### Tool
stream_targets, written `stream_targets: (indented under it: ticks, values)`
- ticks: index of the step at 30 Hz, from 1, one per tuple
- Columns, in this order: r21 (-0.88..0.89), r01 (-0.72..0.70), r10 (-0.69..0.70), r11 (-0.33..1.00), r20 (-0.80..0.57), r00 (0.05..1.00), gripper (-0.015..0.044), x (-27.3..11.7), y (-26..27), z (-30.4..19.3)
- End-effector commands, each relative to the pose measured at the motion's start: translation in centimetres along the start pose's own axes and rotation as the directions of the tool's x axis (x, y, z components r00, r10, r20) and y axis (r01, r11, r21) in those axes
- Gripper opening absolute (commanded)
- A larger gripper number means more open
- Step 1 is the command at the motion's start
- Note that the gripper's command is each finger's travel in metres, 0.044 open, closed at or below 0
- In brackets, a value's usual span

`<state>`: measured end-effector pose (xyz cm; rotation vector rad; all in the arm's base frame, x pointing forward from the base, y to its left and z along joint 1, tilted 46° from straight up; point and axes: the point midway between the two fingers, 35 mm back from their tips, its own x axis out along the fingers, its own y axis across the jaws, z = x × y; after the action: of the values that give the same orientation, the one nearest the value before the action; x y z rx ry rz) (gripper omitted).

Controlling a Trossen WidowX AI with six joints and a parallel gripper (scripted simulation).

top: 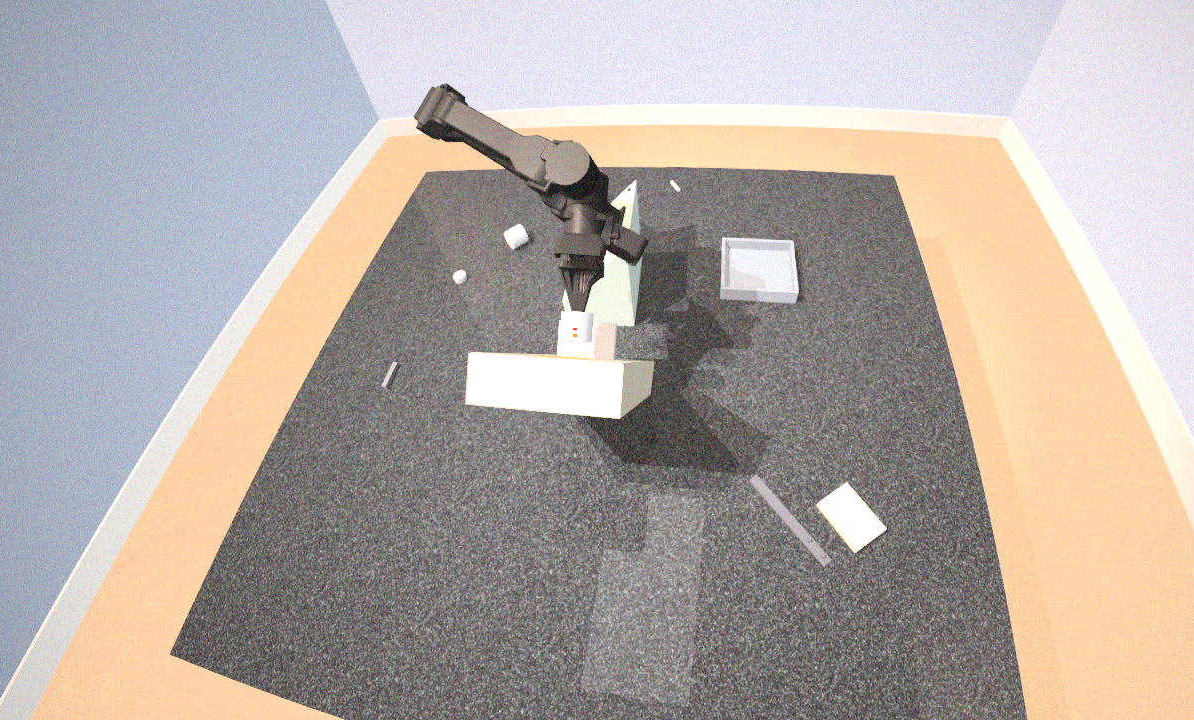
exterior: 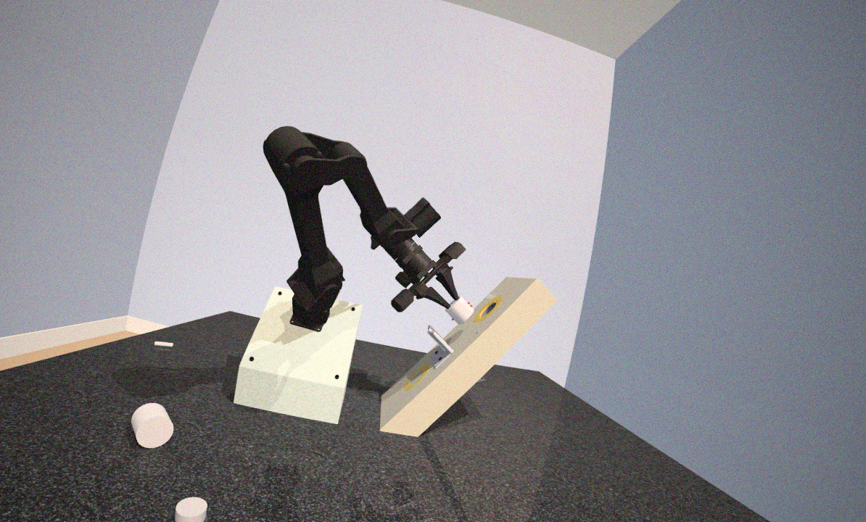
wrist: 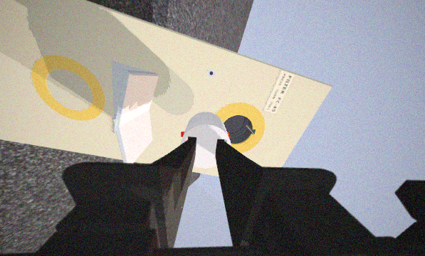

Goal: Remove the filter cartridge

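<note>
Cartridge out of the panel, held in the pincer

The arm (exterior: 306, 214) rises from its base, folds at the elbow and slopes down toward the tilted service panel (exterior: 488, 350). Its pincer (exterior: 445, 297) grips the white filter cartridge (exterior: 460, 310), clear of the yellow-ringed socket (wrist: 241, 128).

On the dark speckled counter (top: 458, 537), a white cylinder (top: 515, 236) and a smaller white puck (top: 460, 276) lie toward the far left edge. A grey strip (top: 789, 519) and a cream block (top: 850, 516) sit near the right edge.
</note>
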<state>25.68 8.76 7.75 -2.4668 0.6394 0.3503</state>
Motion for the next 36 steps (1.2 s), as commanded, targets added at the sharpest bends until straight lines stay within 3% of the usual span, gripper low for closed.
stream_targets:
  ticks: [1,7,11,22,30,34,36]
  values:
    - [-0.003,0.002,-0.002,1.000,0.005,1.000,0.0000,0.1,1.2,0.2]
    - [-0.004,0.002,-0.002,1.000,0.004,1.000,0.0000,0.2,3.0,0.5]
    - [-0.002,-0.001,0.001,1.000,0.000,1.000,0.0099,0.2,2.4,0.3]
    - [-0.004,0.002,-0.002,1.000,0.004,1.000,0.0099,0.2,3.1,0.5]
    - [-0.003,0.002,-0.002,1.000,0.005,1.000,0.0099,-0.6,-3.9,-0.8]
    - [-0.002,0.002,-0.002,1.000,0.005,1.000,0.0099,-0.7,-4.6,-1.0]
    - [-0.001,0.002,-0.002,1.000,0.006,1.000,0.0152,-1.0,-5.1,-1.0]
